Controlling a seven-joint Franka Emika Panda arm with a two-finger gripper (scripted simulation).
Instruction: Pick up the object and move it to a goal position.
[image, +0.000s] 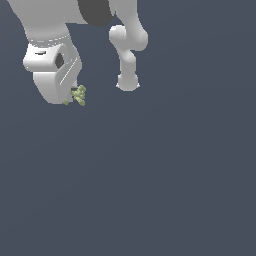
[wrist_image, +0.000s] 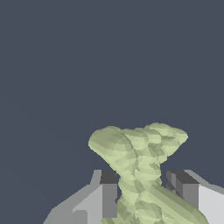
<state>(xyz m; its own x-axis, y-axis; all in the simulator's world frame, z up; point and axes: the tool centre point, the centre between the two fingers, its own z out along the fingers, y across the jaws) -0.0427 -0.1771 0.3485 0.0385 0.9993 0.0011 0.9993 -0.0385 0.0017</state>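
The object (image: 79, 94) is a tiny pale yellow-green knobbly lump that peeks out from under the white gripper (image: 74, 96) at the upper part of the exterior view's left. In the wrist view the object (wrist_image: 140, 157) stands between the two fingers, and background shows between the grey fingertips (wrist_image: 108, 192) and its narrow waist on both sides. Its lobed end sticks out past the fingertips. The gripper is open around the object. Most of the fingers are hidden behind the hand in the exterior view.
The white arm links (image: 127, 50) reach down from the top of the exterior view, ending at a round base (image: 128, 84). A plain dark blue-grey background (image: 150, 190) fills everything else; no goal marker shows.
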